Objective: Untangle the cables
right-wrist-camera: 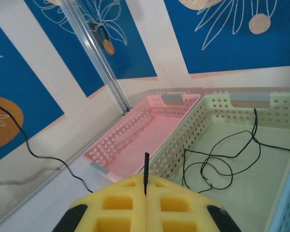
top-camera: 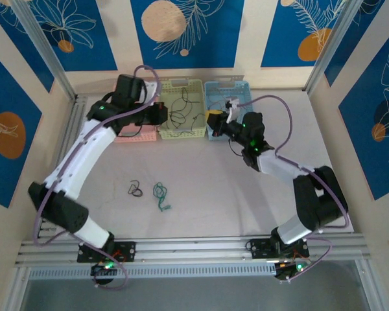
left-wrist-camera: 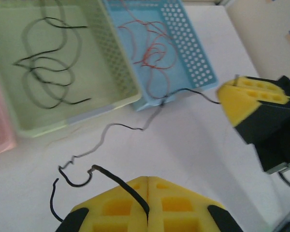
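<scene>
Black cables (left-wrist-camera: 43, 72) lay in green basket (left-wrist-camera: 121, 72), red cables (left-wrist-camera: 152, 48) in blue basket (left-wrist-camera: 193, 48). Left hand (left-wrist-camera: 147, 180) and right hand (right-wrist-camera: 146, 181) both pinched one black cable (left-wrist-camera: 120, 181). Green cable (top-camera: 161, 194) and black loop (top-camera: 136, 190) sat unsorted mid-surface.

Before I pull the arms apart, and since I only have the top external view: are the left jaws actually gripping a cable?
Observer: Yes. In the left wrist view, the left jaws are shut on a black cable.
Operator: And the right jaws?
Observer: Shut too, with a black cable end poking up between the pads.
Operator: What's in the blue basket? I can't make it out.
Observer: Red cables, lying in loose curls on its floor.
</scene>
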`<state>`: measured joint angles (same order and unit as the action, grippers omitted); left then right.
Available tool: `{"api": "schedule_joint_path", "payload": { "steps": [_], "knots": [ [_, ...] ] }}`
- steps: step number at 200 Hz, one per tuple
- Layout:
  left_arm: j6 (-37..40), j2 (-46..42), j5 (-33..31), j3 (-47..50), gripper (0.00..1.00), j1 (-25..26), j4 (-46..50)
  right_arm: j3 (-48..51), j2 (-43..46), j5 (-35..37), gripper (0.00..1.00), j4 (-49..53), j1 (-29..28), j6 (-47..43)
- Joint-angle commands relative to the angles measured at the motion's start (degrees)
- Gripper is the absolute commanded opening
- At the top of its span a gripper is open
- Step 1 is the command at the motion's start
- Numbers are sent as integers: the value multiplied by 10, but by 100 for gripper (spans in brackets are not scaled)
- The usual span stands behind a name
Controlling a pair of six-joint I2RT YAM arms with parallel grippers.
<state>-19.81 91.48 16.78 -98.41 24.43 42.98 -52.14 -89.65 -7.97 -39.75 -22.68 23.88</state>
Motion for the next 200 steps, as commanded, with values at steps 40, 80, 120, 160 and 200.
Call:
{"api": "schedule_joint_path", "payload": {
  "steps": [40,80,120,160,200],
  "knots": [
    [-23,190,79,-142,0,-6,-83,-160,-149,2,0,41,3,15],
    [-23,311,84,-252,0,-9,-60,-235,-230,-1,0,50,7,21],
    [-41,385,95,-296,0,-30,-62,-286,-284,4,0,73,14,27],
    [-36,425,109,-314,29,-45,-47,-329,-308,-3,38,102,18,31],
    [-8,376,99,-311,67,-47,-21,-311,-258,-1,55,115,17,2]
  ]
}}
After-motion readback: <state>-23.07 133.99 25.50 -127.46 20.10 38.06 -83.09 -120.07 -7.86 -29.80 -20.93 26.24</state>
